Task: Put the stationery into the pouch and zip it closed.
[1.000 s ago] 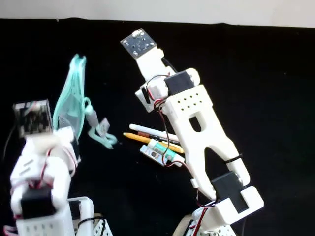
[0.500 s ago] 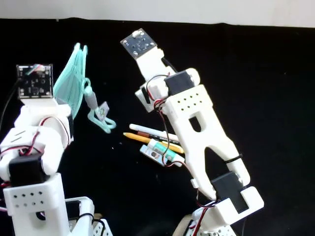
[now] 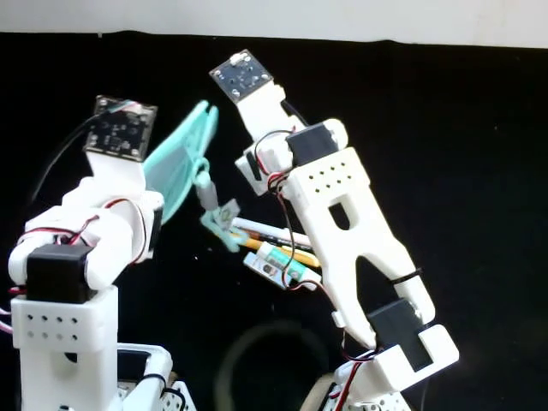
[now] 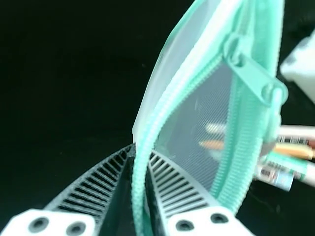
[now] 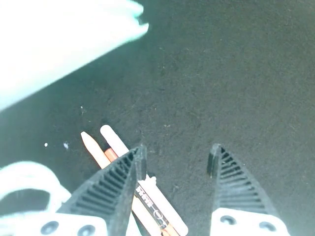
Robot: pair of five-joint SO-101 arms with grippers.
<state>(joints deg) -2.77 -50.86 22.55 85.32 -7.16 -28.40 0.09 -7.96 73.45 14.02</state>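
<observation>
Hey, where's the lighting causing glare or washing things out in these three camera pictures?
High view: a faint ring of lens glare floats over the black table near the bottom edge. Right wrist view: the pouch is washed out almost white. Left wrist view: light passes through the pouch's mesh, pens showing dimly behind it.
</observation>
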